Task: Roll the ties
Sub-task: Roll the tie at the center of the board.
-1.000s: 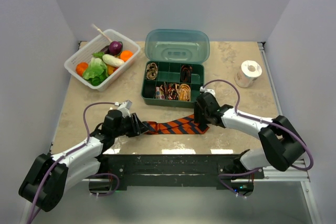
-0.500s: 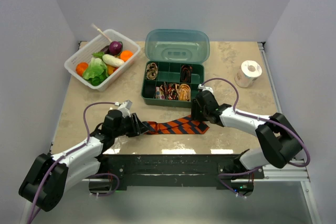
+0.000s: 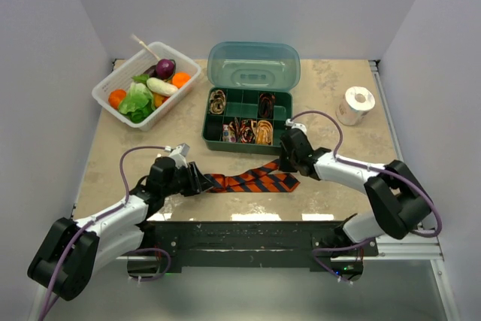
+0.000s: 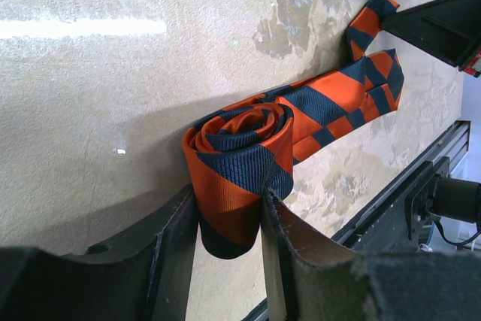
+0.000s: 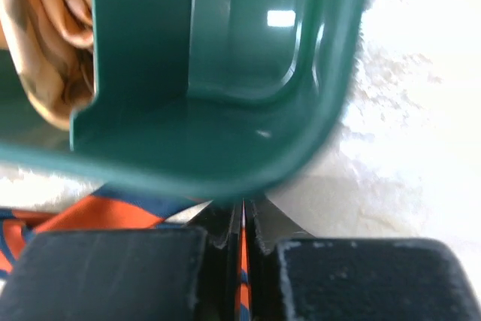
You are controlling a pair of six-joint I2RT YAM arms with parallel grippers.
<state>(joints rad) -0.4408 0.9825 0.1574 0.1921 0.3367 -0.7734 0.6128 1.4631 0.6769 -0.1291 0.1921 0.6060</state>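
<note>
The left fingers are clamping the rolled end of a narrow orange-red fabric necktie with dark navy diagonal stripes. One finger is pressing each side of the coil, which is standing on its edge with its spiral facing the wrist camera. From the coil the necktie is running flat to the right across the beige marbled surface, close to the near edge, and is lying in overlapping folds toward its right end.

The right fingers are clenched on that right end, and a thin sliver of orange cloth is showing in the slit between them. Just beyond them, the near right corner of a dark green plastic compartment box is sitting on the surface. Its translucent teal lid is lying open on the far side. Small coiled ties patterned in red, brown and gold are resting in several of its compartments.

At the far left a white slatted plastic basket is holding toy vegetables. A white tape roll is standing near the far right edge, well apart from the box. Thin purple cables are looping above both arms.
</note>
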